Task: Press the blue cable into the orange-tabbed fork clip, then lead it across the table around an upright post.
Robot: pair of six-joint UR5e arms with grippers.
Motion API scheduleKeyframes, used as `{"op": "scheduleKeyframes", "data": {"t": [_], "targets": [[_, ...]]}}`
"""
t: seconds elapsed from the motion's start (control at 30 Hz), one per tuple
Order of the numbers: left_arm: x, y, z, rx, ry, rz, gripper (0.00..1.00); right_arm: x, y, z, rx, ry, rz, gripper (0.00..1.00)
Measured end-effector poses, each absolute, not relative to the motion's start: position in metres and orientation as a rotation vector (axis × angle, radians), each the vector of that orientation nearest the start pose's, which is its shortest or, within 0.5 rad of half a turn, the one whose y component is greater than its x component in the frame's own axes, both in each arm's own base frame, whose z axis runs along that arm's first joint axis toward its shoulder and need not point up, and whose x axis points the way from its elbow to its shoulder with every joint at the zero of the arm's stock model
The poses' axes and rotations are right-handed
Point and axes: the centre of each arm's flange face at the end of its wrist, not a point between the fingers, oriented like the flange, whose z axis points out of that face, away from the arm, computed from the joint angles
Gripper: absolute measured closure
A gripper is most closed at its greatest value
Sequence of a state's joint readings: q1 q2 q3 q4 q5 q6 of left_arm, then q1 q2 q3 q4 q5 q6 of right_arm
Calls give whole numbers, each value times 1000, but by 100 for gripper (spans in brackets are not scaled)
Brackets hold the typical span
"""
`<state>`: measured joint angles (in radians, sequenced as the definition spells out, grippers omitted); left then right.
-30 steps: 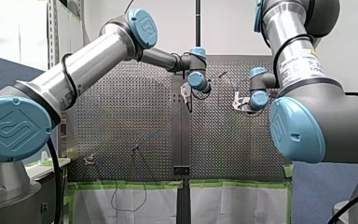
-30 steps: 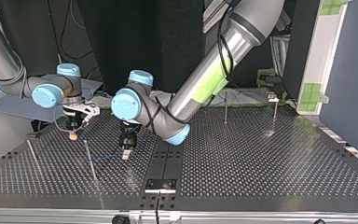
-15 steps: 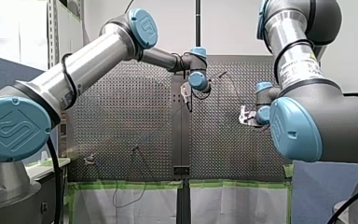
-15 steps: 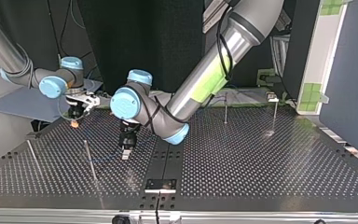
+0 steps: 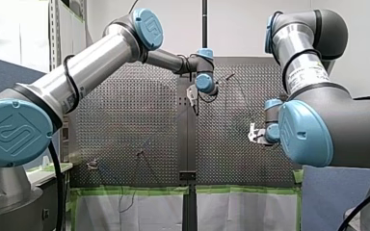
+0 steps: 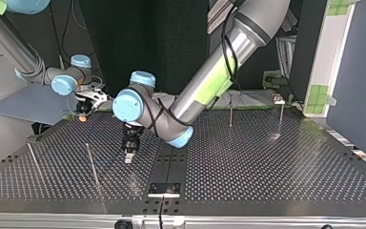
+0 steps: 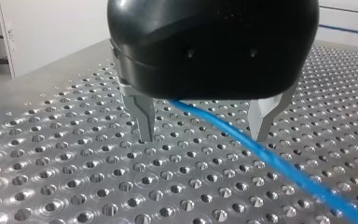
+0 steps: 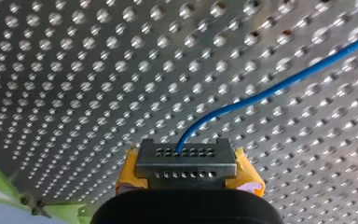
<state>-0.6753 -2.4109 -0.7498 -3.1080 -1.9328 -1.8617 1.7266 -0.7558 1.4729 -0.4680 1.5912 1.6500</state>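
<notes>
My right gripper clamps the cable, my left gripper stands wide astride it: keep it taut and low toward the clip, apparently out of view.

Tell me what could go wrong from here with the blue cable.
1. My left gripper stands open astride the blue cable without clamping it. Any pull could drag the cable out from under it.
2. My right gripper is shut on the cable, raised off the table. Under tension the thin cable might slip from its grip.
3. An upright post stands close beside my left gripper. The slack cable could snag on its wrong side.
</notes>
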Motion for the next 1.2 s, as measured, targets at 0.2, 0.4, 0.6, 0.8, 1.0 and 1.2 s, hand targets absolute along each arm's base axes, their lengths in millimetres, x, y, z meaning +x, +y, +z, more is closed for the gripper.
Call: {"op": "scheduleKeyframes", "data": {"t": [0.2,0.4,0.6,0.8,1.0,1.2], "targets": [[566,-578,340,10,1577,-475,0,225,-646,53,1434,-1403,1217,100],[566,-578,341,10,1577,-474,0,217,-651,40,1399,-1391,1227,100],[566,-578,341,9,1577,-474,0,195,-658,9,1372,-1400,1205,100],[566,-578,340,9,1577,-473,0,183,-656,-27,1374,-1423,1181,100],[565,-578,340,6,1579,-469,0,176,-648,-61,1393,-1454,1154,100],[565,-578,340,7,1580,-468,0,172,-642,-85,1402,-1474,1139,100]]}}
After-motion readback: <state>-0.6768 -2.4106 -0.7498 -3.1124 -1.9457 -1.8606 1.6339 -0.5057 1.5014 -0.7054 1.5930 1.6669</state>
